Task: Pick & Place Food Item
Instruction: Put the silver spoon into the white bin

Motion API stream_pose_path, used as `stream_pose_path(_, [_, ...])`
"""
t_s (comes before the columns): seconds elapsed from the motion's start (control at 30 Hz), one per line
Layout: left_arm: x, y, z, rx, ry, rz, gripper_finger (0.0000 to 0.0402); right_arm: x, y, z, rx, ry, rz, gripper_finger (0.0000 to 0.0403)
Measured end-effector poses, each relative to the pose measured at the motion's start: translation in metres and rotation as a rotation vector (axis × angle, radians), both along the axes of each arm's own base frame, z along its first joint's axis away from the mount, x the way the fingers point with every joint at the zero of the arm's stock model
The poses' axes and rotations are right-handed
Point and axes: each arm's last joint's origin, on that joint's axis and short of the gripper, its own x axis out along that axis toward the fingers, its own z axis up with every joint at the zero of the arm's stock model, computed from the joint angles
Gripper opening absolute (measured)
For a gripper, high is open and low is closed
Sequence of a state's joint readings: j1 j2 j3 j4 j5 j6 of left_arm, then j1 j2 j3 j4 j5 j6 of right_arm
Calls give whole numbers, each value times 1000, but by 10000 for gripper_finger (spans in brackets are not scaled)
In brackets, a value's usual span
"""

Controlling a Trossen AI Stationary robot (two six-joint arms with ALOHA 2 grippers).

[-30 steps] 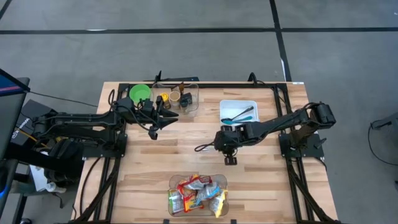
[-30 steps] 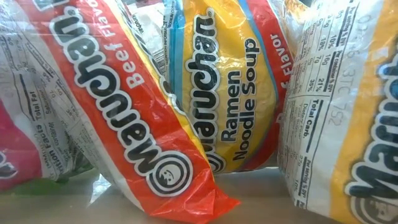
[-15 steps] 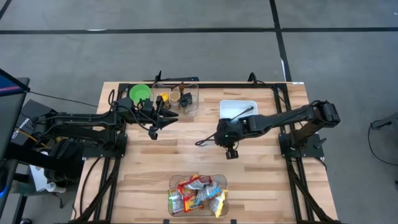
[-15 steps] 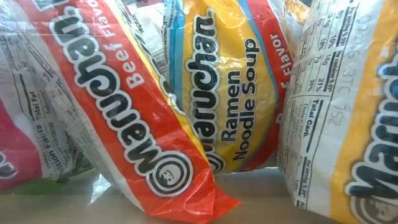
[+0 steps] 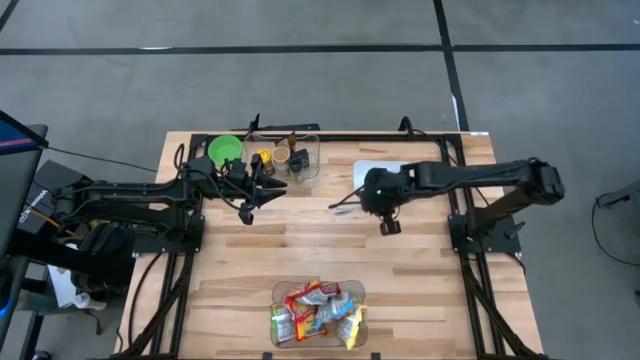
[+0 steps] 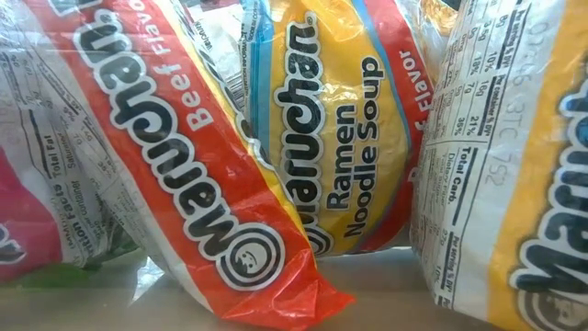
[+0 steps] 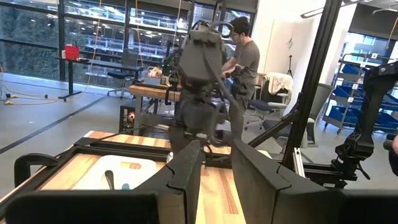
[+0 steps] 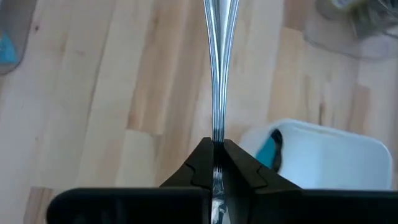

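- The left gripper [image 5: 247, 212] hangs over the table [image 5: 300, 250] well to the left of the white tray [image 5: 368, 166], just beside the clear box [image 5: 296, 157] with small things. Its fingers [image 7: 186, 168] stand a little apart, and I see nothing between them. This arm seems only to wait.
- The green bowl [image 5: 224, 149] sits at the far left of the clear box, well away from the tray.
- The food, noodle packets [image 5: 315, 313], lies in a clear tub [image 5: 277, 296] at the front edge of the table, well apart from the white tray. In the low view several packets fill the picture.
- The right gripper [image 5: 372, 193] is over the left edge of the white tray. Its fingers are pressed together on a thin metal utensil [image 8: 216, 68], pinching the handle; the working end is not clear to me.
- A blue utensil [image 8: 268, 149] lies in the tray.
- To do this step well, I think the right arm should keep the utensil level and hold the grip firm, because the thin handle may turn between the fingers. It should also stay clear of the tray rim.
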State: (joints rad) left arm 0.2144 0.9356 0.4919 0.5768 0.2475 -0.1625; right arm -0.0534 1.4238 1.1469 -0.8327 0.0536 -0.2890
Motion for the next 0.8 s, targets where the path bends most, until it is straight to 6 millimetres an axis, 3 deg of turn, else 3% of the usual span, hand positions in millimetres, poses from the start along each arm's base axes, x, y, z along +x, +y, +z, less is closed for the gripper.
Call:
stream_pose_path(0.3, [0, 0, 0, 0, 0, 0, 85, -19, -16, 9, 15, 40, -112, 11])
stream_pose_path(0.47, [0, 0, 0, 0, 0, 0, 85, -26, -26, 6, -85, 131, -73, 12])
stream_pose_path(0.8, [0, 0, 0, 0, 0, 0, 85, -30, -66, -5, -142, 225, -148, 12])
